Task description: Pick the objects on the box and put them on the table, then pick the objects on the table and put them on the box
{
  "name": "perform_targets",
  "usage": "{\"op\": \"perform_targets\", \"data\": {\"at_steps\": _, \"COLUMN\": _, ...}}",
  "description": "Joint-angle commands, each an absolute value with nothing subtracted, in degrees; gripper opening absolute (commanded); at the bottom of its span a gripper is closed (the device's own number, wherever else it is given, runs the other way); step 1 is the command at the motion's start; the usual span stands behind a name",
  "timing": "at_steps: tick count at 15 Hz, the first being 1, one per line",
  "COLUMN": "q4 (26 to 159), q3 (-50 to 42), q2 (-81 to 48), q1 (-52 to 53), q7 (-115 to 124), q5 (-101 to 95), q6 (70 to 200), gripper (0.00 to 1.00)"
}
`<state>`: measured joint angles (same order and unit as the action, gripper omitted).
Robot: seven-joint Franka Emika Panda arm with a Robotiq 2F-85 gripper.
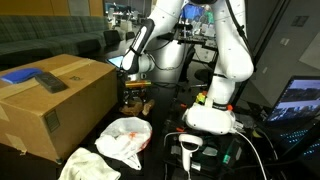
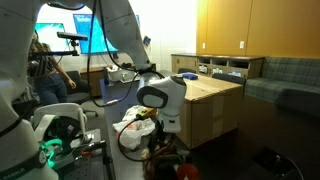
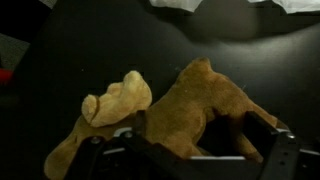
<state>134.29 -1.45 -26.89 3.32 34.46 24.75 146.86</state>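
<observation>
Claw (image 3: 188, 152) spread ovr brown lump (image 3: 195, 100)

Panda arm folds low, jaws spread wide

The white arm (image 1: 228, 60) rises from its base (image 1: 210, 118), bends over at the top and slopes down through a white forearm (image 1: 142, 45). The gripper (image 1: 135, 88) points downward, its black fingers (image 3: 278, 150) parted wide.

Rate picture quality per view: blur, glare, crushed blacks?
Wrist view: soft focus, brown lump blurred, gripper a dark silhouette. In an exterior view the screen blows out to glare. In an exterior view the table is near-black with little detail, while the carton is evenly lit.
</observation>
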Motion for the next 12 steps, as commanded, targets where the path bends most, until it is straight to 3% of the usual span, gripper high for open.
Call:
{"op": "perform_targets", "data": {"at_steps": 1, "q4": 134.9, "q3": -1.6, "q2": -28.9, "q1": 4.0, "q7": 35.9, "q5": 25.1, "q6": 151.3, "gripper": 1.0}}
{"op": "perform_targets", "data": {"at_steps": 7, "q4": 134.9, "q3": -1.6, "q2": -30.8, "q1": 4.2, "q7": 37.5, "q5": 25.2, "q6": 154.7, "gripper": 1.0}}
{"op": "perform_targets", "data": {"at_steps": 9, "q4": 134.9, "q3": -1.9, "q2": -30.9, "q1": 4.9, "q7": 39.0, "q5": 24.6, "q6": 154.8, "gripper": 0.75}}
{"op": "perform_targets", "data": {"at_steps": 12, "q4": 135.0, "q3": -2.1, "q2": -31.0, "q1": 5.5, "q7": 40.7, "q5": 24.2, "q6": 154.9, "gripper": 0.52}}
